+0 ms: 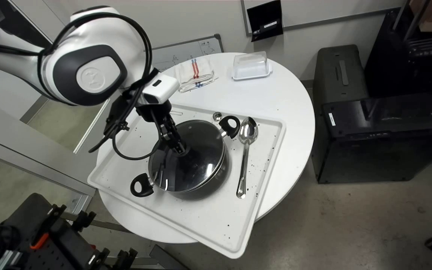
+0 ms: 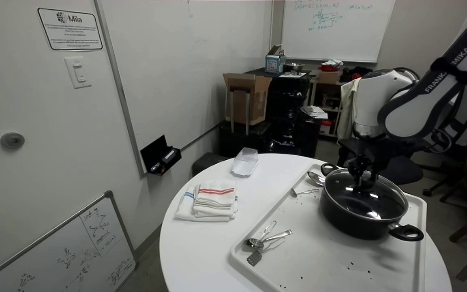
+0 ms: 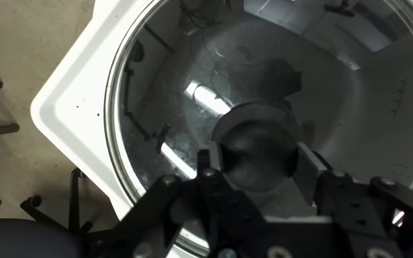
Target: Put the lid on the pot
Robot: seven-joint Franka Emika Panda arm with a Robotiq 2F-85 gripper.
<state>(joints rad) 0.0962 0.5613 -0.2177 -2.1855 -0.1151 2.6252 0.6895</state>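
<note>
The black pot [image 1: 219, 182] stands on the white tray; its dark wall also shows in an exterior view [image 2: 345, 221]. The clear glass lid [image 1: 201, 172] lies over the pot's mouth, its metal rim along the pot's rim in both exterior views [image 2: 351, 204]. In the wrist view the lid [image 3: 335, 93] fills most of the picture. My gripper [image 1: 180, 150] is above the lid's centre, pointing down. In the wrist view its two pads press on both sides of the dark round knob [image 3: 258, 157]. The pot's interior shows only dimly through the glass.
The tray [image 1: 216, 232] sits on a round white table [image 1: 294, 112]. A large silver spoon [image 1: 244, 161] lies beside the pot. Several small utensils [image 2: 264, 243] lie at a tray corner. Folded towels [image 2: 215, 198] and a clear-lidded dish [image 1: 251, 66] stand at the table's edge.
</note>
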